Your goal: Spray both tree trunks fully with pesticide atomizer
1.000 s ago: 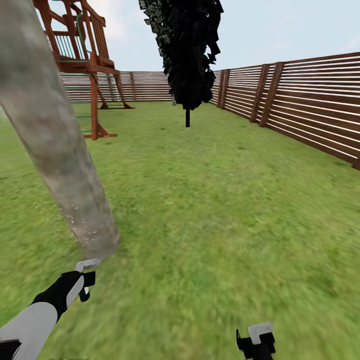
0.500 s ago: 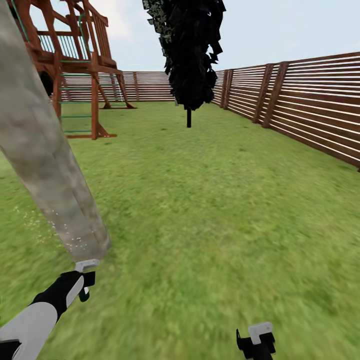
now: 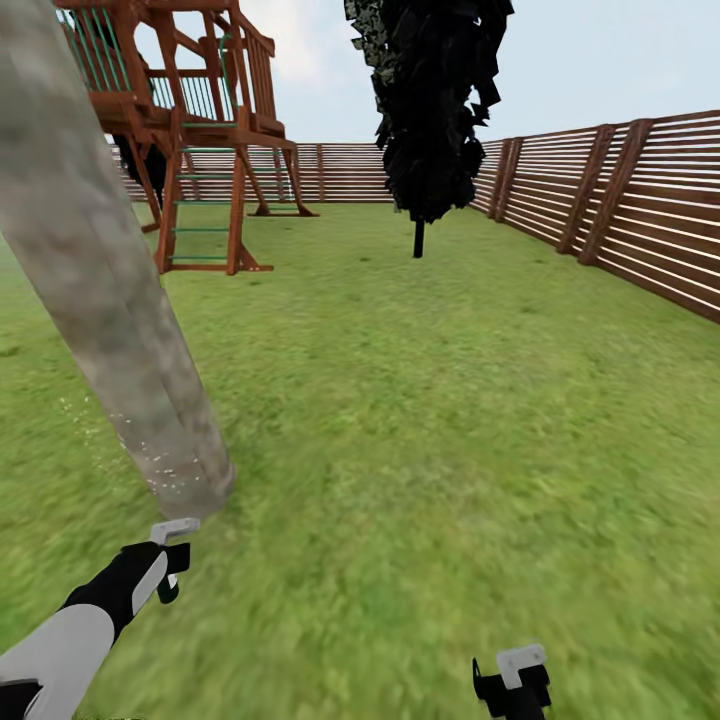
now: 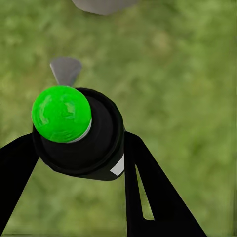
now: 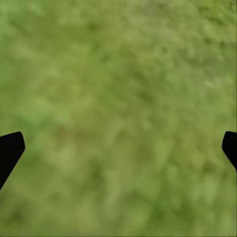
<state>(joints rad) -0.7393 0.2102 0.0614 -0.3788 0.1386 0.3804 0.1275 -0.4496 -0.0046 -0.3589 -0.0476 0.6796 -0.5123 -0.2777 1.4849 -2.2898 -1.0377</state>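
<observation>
My left gripper (image 3: 166, 572) is shut on the pesticide atomizer (image 4: 81, 143), a black bottle with a bright green cap (image 4: 61, 113) and a grey nozzle (image 3: 174, 528). The nozzle points at the foot of a thick mottled grey-beige tree trunk (image 3: 95, 280) that rises just ahead of it at the left. Fine whitish pesticide specks (image 3: 165, 472) dot the bark low down, and a few lie on the grass beside it. The trunk's base (image 4: 103, 5) also edges into the left wrist view. My right gripper (image 3: 512, 682) hangs low over the grass floor (image 5: 118, 98), open and holding nothing.
A brown wooden playset (image 3: 195, 130) stands on the lawn behind the trunk. A black cypress-like tree (image 3: 430, 100) with a thin stem grows farther back. The slatted brown fence (image 3: 640, 215) runs along the right and the far side. Open grass (image 3: 450, 400) lies ahead and to the right.
The head view has swung left, so playset, cypress and fence sit further right in the picture. Both arms hold the same pose. More specks show beside the trunk's foot.
</observation>
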